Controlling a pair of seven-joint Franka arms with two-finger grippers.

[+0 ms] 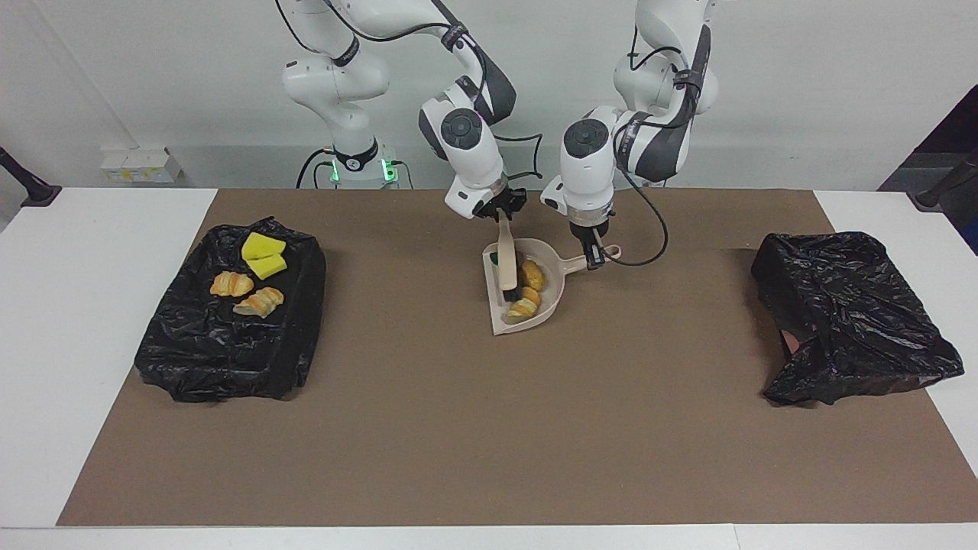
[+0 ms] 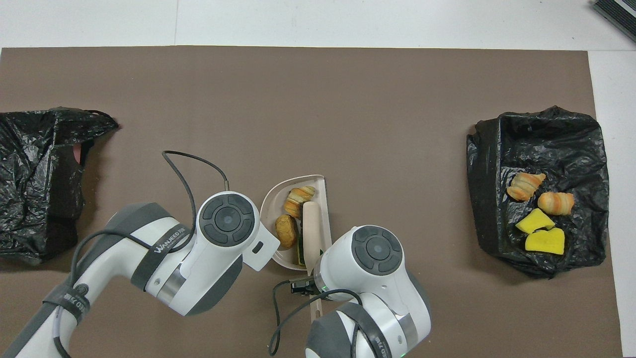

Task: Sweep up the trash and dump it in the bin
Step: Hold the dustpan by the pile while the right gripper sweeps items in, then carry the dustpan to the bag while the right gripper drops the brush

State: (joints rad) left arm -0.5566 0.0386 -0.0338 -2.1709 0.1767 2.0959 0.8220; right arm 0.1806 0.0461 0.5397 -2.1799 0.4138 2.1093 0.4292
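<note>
The beige dustpan [image 1: 544, 263] is held above the brown mat in the middle of the table, and also shows in the overhead view [image 2: 325, 199]. My left gripper [image 1: 594, 256] is shut on its handle. My right gripper [image 1: 500, 212] is shut on the beige brush [image 1: 506, 263], whose black bristles sit inside the pan. In the pan lie trash pieces: a croissant bit [image 1: 523, 309], a brown bread bit [image 1: 533, 275] and a green chunk [image 1: 495, 258]. More trash [image 1: 258, 275], two yellow sponge chunks and two croissant bits, lies on a black bag-covered box [image 1: 221, 351]. In the overhead view my left gripper is hidden under its wrist, while my right gripper partly shows beside its wrist.
A second black bag-lined bin [image 1: 848, 313] lies toward the left arm's end of the table, and also shows in the overhead view [image 2: 35, 184]. The brown mat [image 1: 489, 428] covers most of the white table. A cable loops beside the left wrist.
</note>
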